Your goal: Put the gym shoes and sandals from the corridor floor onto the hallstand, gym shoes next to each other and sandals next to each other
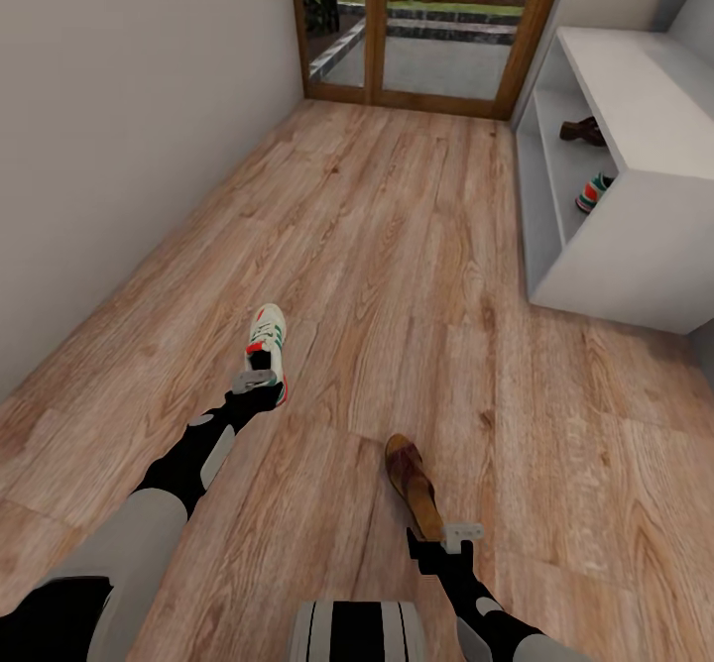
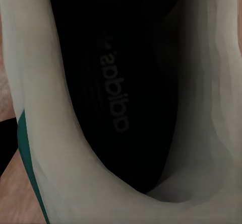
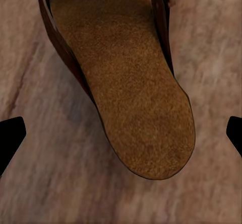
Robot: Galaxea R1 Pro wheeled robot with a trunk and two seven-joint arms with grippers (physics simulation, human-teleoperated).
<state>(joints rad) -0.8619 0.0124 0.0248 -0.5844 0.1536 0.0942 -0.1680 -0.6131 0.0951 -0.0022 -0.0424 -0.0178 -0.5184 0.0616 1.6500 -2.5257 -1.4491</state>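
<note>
Two shoes on floor: we see gym shoe [image 1: 268, 341] at 8 o'clock, sandal [image 1: 414, 485] at 6.
Left gripper [image 1: 260, 385]: at shoe's heel; grip unclear.
Right gripper [image 3: 121, 136]: fingers spread astride sandal heel.
Hallstand [image 1: 635, 246]: 2 o'clock.

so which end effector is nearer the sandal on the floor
Right. The right end effector sits at the heel of the sandal, fingers open on either side of it. The left end effector is across the floor at the gym shoe.
</note>
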